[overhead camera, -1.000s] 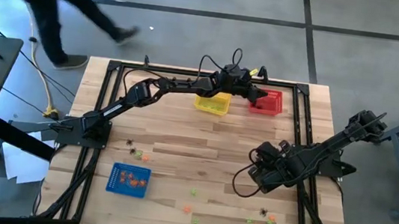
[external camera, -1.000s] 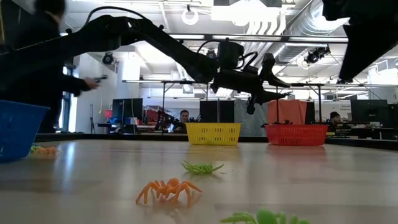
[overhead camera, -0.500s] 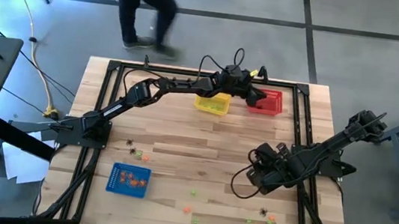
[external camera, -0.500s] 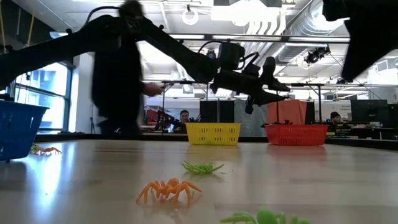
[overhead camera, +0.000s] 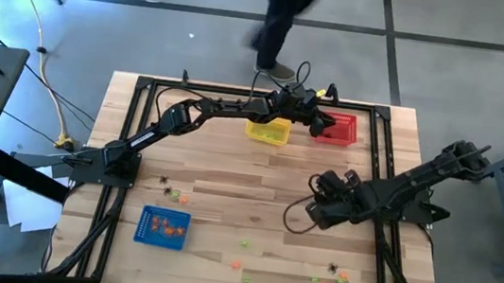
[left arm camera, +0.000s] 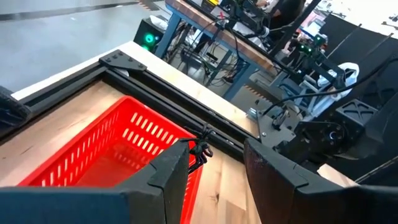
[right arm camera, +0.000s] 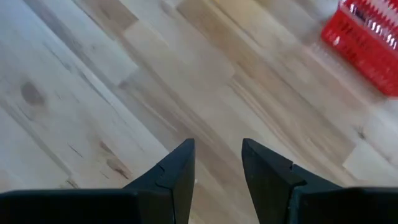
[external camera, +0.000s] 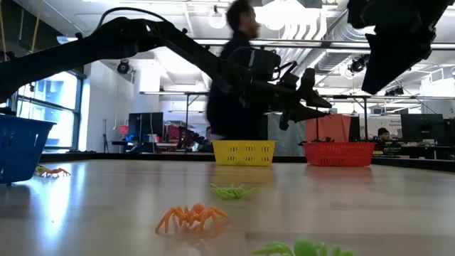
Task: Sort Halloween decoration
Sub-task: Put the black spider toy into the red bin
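My left gripper [overhead camera: 326,123] reaches level over the red basket [overhead camera: 341,131] at the table's far edge, open. A small black trinket [left arm camera: 199,151] shows by one fingertip, above the basket's rim [left arm camera: 163,127]. My right gripper [overhead camera: 313,209] hangs open over bare wood right of the middle, nothing between its fingers [right arm camera: 217,149]. Orange, green and black trinkets lie loose near the front edge [overhead camera: 334,268] and at the left [overhead camera: 168,186]. An orange spider [external camera: 192,217] and a green one [external camera: 231,190] rest on their legs. My left gripper has the black trinket [left arm camera: 199,151] right at the tip of one finger [left arm camera: 177,163], over the red basket's rim. I cannot tell whether the finger touches it. The jaws stand apart with nothing between them.
A yellow basket [overhead camera: 268,130] stands left of the red one. A blue basket [overhead camera: 163,228] with orange trinkets sits at the near left. A black frame [overhead camera: 144,86] runs along the table's edges. A person [overhead camera: 281,11] walks past beyond the far edge.
My right gripper has gone a little toward the table's left edge, still open and pointing down. My left gripper has stayed over the red basket and rolled a little about its own axis. A person has walked from left to right behind the table.
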{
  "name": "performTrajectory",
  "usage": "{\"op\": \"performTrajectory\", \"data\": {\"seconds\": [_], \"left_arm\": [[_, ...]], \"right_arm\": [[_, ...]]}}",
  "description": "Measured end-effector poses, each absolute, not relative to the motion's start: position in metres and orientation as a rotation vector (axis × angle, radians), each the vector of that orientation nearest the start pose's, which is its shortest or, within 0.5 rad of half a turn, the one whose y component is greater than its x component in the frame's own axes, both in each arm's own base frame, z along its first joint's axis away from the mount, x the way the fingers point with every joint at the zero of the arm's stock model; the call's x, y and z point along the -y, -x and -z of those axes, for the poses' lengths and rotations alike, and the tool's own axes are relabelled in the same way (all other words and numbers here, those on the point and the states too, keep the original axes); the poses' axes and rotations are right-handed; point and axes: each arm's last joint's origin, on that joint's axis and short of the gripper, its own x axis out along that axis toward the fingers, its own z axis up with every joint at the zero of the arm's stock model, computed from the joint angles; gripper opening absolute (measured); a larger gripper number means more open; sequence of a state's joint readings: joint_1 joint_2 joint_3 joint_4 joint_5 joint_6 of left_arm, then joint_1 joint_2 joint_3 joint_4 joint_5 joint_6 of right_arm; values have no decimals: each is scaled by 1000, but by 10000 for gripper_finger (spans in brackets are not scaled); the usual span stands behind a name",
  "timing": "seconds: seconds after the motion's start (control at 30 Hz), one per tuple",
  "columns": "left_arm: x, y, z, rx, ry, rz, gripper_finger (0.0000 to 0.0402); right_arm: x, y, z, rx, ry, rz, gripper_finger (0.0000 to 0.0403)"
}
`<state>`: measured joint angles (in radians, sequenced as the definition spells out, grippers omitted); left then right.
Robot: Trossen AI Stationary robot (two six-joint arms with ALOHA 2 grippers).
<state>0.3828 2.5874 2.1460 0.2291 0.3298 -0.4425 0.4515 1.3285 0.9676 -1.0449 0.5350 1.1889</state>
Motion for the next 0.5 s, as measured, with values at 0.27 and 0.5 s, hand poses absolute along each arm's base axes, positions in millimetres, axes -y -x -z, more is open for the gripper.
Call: {"op": "performTrajectory", "data": {"seconds": [0.27,0.5], "left_arm": [[-207,-547,-172,-187,506,-89,143],[-200,-549,-172,-199,510,-26,142]], "right_arm": [[-50,-207,-236,-1122,-404,854,128],[-29,-182,-254,-1139,-333,929,128]]}}
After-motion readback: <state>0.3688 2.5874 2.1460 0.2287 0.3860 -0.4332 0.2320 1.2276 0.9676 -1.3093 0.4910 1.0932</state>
